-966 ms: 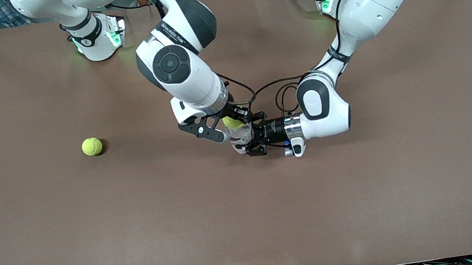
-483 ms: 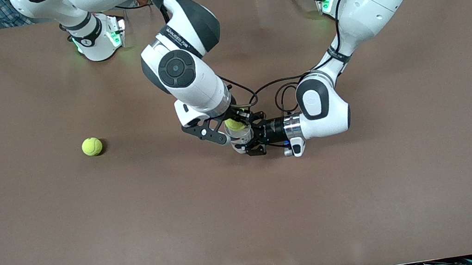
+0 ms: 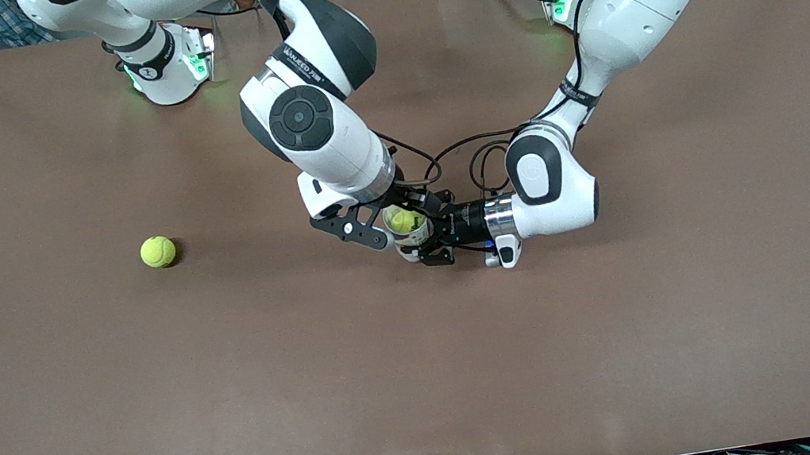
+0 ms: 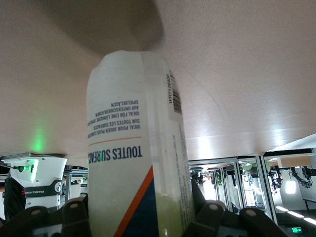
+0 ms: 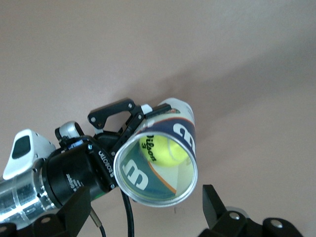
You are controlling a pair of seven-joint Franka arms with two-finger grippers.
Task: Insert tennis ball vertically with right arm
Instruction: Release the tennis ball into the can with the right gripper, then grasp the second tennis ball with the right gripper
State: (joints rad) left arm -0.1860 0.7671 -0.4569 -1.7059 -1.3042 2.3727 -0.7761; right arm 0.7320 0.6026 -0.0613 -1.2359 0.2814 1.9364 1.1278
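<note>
Directly below the right pincer (image 3: 382, 224), whose spread fingers grasp nothing, the yellow-green felt tennis ball (image 5: 165, 150) sits inside the clear upright plastic can (image 5: 160, 163), long axis vertical, clenched by the left pincer (image 3: 429, 238) on the brown bench (image 3: 631, 346).

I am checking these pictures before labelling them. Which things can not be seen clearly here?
- Front view: the can is mostly covered by the two pincers, so its base on the table is hidden.
- Left wrist view: the left pincer is cut off by the edge.
- Right wrist view: the right pincer is partly cut off.
- Right wrist view: how deep the inserted ball sits is unclear.
- Front view: print on the loose ball is too small.
</note>
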